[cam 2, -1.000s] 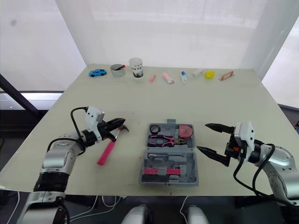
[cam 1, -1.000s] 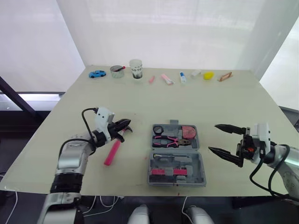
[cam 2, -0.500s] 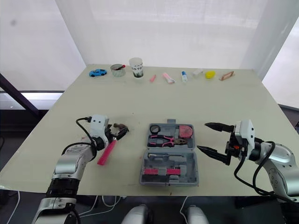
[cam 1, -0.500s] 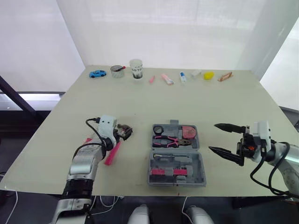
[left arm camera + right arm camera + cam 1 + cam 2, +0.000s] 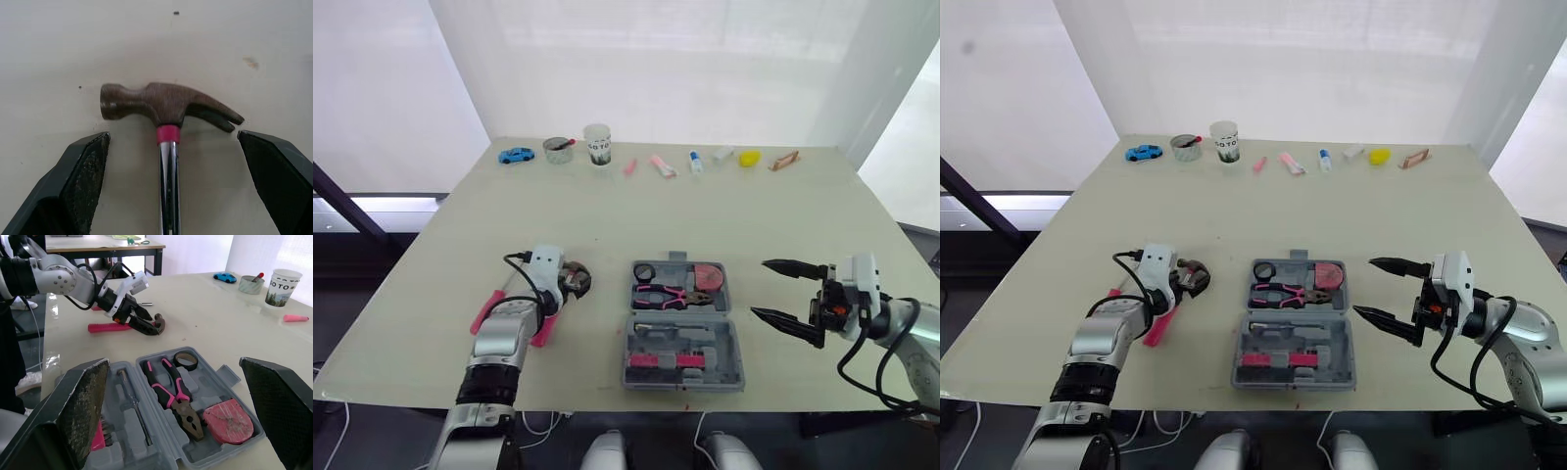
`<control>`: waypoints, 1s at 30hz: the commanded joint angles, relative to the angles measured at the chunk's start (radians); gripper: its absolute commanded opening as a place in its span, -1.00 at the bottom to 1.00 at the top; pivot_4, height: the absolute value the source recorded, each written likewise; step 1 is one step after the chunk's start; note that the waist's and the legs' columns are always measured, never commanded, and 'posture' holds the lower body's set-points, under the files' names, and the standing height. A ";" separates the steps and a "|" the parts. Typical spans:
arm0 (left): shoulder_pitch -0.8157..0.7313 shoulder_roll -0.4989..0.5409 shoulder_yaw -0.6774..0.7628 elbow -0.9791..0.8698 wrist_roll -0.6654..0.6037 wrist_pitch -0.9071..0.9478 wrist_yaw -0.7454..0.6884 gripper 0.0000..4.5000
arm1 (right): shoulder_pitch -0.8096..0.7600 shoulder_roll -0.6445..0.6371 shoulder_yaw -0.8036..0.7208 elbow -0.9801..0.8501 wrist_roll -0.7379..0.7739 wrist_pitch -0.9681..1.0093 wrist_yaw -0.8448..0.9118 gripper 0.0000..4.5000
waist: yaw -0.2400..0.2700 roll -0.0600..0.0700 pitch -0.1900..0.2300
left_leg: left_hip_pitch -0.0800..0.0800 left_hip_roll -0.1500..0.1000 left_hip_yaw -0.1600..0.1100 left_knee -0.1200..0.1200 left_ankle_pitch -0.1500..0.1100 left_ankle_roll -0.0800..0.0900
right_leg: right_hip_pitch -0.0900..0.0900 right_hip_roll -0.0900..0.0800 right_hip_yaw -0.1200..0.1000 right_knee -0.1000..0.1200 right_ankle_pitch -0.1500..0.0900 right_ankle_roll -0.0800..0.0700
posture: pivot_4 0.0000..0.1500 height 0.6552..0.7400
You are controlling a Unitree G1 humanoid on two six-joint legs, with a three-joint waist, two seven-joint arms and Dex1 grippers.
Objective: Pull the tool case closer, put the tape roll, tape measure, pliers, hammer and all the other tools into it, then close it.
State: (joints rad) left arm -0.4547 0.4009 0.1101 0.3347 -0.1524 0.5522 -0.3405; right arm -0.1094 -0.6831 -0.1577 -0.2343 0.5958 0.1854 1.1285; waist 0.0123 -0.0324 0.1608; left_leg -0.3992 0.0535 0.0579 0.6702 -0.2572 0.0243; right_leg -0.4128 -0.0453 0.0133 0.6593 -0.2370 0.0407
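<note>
The grey tool case (image 5: 705,345) lies open near the table's front edge. Its far half holds a black tape roll (image 5: 644,271), pink-handled pliers (image 5: 661,294) and a pink round tool (image 5: 709,277). Left of the case the hammer (image 5: 164,103) lies flat, with its brown head (image 5: 576,279) away from me and its pink handle (image 5: 546,329) toward me. My left gripper (image 5: 173,138) is open and low, one finger on either side of the shaft just behind the head. My right gripper (image 5: 762,289) hangs open to the right of the case, holding nothing.
A pink-handled tool (image 5: 487,308) lies left of my left forearm. Along the far edge stand a blue toy car (image 5: 517,155), a small bowl (image 5: 558,149), a paper cup (image 5: 598,144), pink items (image 5: 662,164) and a yellow object (image 5: 750,158).
My left gripper has opened wide from nearly shut and settled over the hammer's neck, its forearm swinging inward. The hammer, the case and the right arm have stayed put.
</note>
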 commanded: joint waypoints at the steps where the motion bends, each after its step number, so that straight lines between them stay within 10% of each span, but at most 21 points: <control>1: -0.015 0.007 -0.004 0.020 0.019 -0.034 0.006 0.98 | -0.016 -0.011 -0.021 -0.012 0.004 -0.014 0.003 1.00 | 0.000 0.000 0.000 | 0.000 0.000 0.000 0.000 0.000 0.000 | 0.000 0.000 0.000 0.000 0.000 0.000 | 1.00 1.00; 5: -0.016 0.008 -0.005 0.032 0.025 -0.046 -0.002 0.81 | -0.017 -0.007 -0.021 -0.007 -0.001 -0.019 0.005 1.00 | 0.000 0.000 0.000 | 0.000 0.000 0.000 0.000 0.000 0.000 | 0.000 0.000 0.000 0.000 0.000 0.000 | 1.00 1.00; 9: -0.012 0.011 -0.011 0.032 0.031 -0.050 -0.005 0.19 | -0.013 -0.002 -0.019 -0.004 -0.006 -0.026 0.006 1.00 | -0.001 0.000 0.000 | 0.000 0.000 0.000 0.000 0.000 0.000 | 0.000 0.000 0.000 0.000 0.000 0.000 | 1.00 1.00; 30: 0.079 -0.029 0.007 -0.142 0.003 0.035 0.001 0.19 | -0.003 -0.001 -0.018 -0.002 -0.009 -0.041 0.008 1.00 | -0.001 0.000 0.000 | 0.000 0.000 0.000 0.000 0.000 0.000 | 0.000 0.000 0.000 0.000 0.000 0.000 | 1.00 1.00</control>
State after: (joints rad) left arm -0.3879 0.3771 0.1115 0.2392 -0.1327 0.5654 -0.3409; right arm -0.1114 -0.6812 -0.1574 -0.2175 0.5768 0.1558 1.1313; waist 0.0117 -0.0324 0.1608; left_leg -0.3993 0.0536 0.0582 0.6701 -0.2572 0.0243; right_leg -0.4128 -0.0456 0.0137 0.6591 -0.2370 0.0408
